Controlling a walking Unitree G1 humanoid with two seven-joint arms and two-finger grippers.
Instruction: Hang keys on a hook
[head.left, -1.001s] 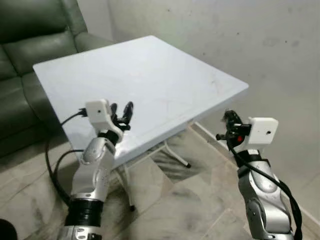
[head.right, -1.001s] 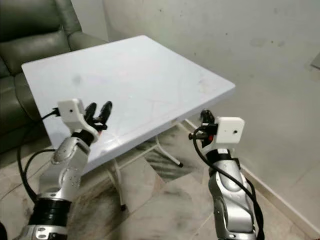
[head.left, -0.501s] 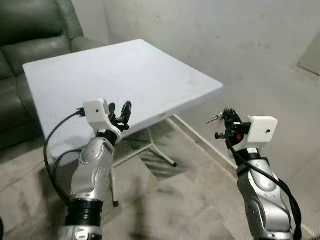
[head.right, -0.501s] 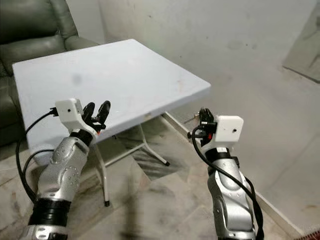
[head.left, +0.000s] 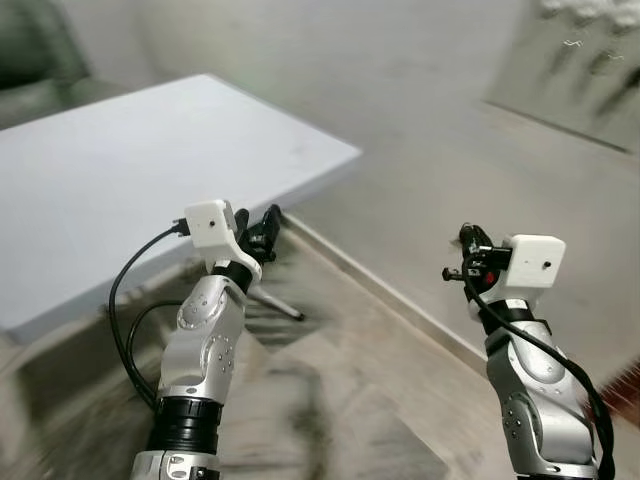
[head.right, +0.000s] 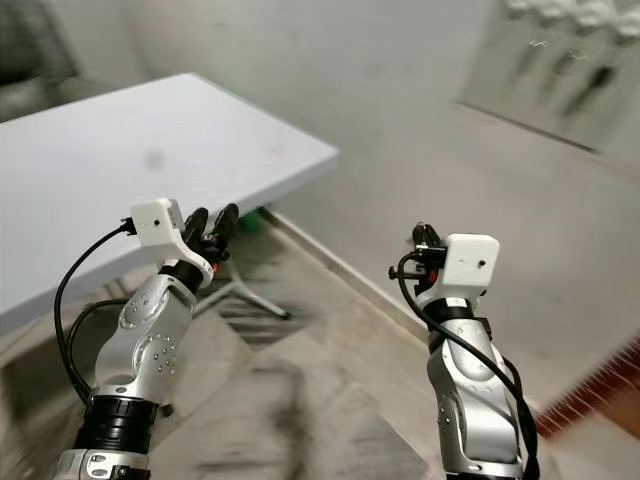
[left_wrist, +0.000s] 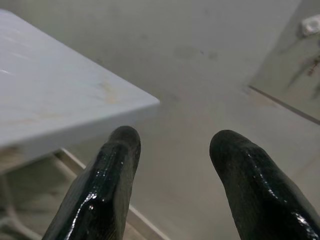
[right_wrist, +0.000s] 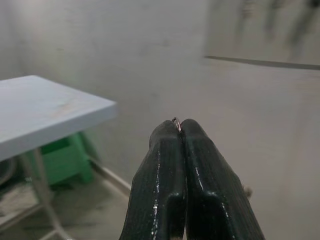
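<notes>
In the left eye view the right gripper (head.left: 468, 252) is held up at chest height on the robot's right, its black fingers pressed together with a thin bit of metal poking out sideways — most likely the keys (head.left: 449, 272), though too small and blurred to be sure. Up and to the right of it on the wall hangs a pale panel (head.left: 575, 70) with dark hanging shapes, smeared by motion; if the hook is anywhere, it is probably there, so the carrying arm is the nearer one and the way to go is forward, up and to the right. The left gripper (head.left: 258, 228) sits raised near the corner of the white desk (head.left: 110, 170), on the far side from that panel. The right eye view shows the same layout, the panel edge well apart from both arms. In the left wrist view the two fingers (left_wrist: 112, 185) stand clearly spread with nothing between them, the desk corner and wall beyond. In the right wrist view the fingers (right_wrist: 165, 175) are clamped tight, a small glint of metal (right_wrist: 175, 120) at the seam between the tips — the panel's lower edge lies ahead and above, still out of reach
</notes>
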